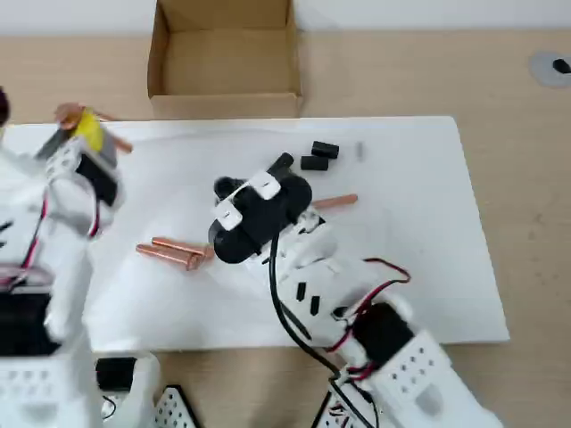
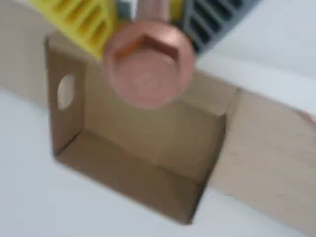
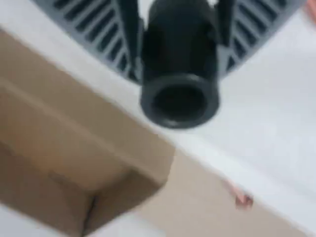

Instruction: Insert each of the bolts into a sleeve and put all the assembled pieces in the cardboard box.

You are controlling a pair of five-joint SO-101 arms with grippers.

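My left pincer (image 1: 82, 127), which has one yellow finger, sits at the left edge of the white sheet (image 1: 419, 267) and pinches a copper bolt (image 1: 70, 114) by its shaft. In the left wrist view the bolt's six-sided head faces the camera, with the open cardboard box (image 1: 223, 62) beyond it. My right pincer (image 1: 268, 178) is over the middle of the sheet, closed around a black sleeve (image 1: 282, 162) whose hollow end faces the right wrist camera. Other parts lie loose on the sheet. Two more black sleeves (image 1: 314, 163) rest just beside each other near the far edge, to the right of my right pincer. Two copper bolts (image 1: 178, 245) lie side by side between my arms. A fourth bolt (image 1: 337, 201) pokes out from behind my right arm, which hides one end of it. The box stands on the wooden tabletop (image 1: 526, 178) at the sheet's far edge; I cannot tell whether the two touch. A faint grey mark (image 1: 359, 150) beside the loose sleeves is too small to identify. The right wrist view cuts the box down to one corner and adds a small pinkish blur (image 3: 242, 199) that I cannot make out. The high view gives the loose parts and both arms; the wrist views give each held part end-on.
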